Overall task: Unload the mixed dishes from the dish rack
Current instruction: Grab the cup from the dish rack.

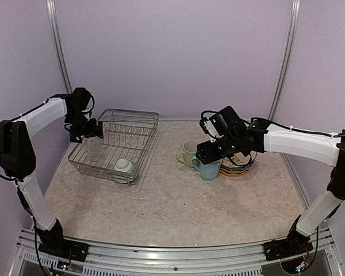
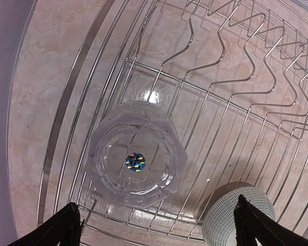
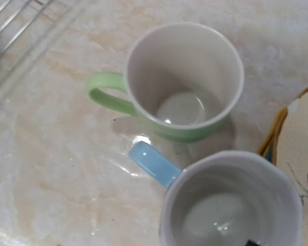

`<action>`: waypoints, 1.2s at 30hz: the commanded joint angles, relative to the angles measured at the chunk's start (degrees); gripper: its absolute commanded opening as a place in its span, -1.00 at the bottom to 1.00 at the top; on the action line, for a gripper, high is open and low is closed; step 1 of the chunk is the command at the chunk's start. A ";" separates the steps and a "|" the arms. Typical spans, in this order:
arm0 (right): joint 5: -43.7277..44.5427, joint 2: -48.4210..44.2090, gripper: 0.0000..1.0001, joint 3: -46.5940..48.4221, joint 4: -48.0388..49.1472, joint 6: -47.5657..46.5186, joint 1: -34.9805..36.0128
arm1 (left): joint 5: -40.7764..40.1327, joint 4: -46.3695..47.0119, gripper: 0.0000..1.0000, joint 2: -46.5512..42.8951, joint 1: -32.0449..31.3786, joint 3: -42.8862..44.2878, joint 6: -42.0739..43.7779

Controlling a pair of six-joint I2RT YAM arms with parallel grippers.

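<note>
The silver wire dish rack (image 1: 139,133) stands at the left. It holds an upturned clear glass (image 2: 136,161) and a small white cup (image 1: 125,165), which also shows in the left wrist view (image 2: 231,218). My left gripper (image 1: 87,130) hangs open above the glass (image 2: 159,233), touching nothing. The light green mug (image 1: 188,152) and the light blue cup (image 1: 209,170) stand upright on the table, with stacked plates (image 1: 241,165) to their right. My right gripper (image 1: 210,153) hovers just over the blue cup (image 3: 231,202), open and empty. The mug (image 3: 185,82) lies beyond it.
The plates' yellow and blue edge (image 3: 273,134) shows right of the cup. The rack's corner (image 3: 10,23) is at the top left of the right wrist view. Purple walls and two metal posts (image 1: 58,46) bound the marbled table (image 1: 172,213).
</note>
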 commanded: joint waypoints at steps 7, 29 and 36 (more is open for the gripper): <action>-2.78 -3.16 0.48 -3.03 4.24 0.03 0.54 | -7.09 -4.89 0.98 8.59 0.46 5.51 0.12; -5.87 -3.01 0.49 -5.14 8.07 1.53 0.49 | -4.55 -5.30 0.17 12.62 0.74 9.93 1.89; -6.20 -2.15 0.49 -4.35 8.58 2.08 0.52 | -2.68 -5.04 0.07 6.26 -0.19 8.10 1.45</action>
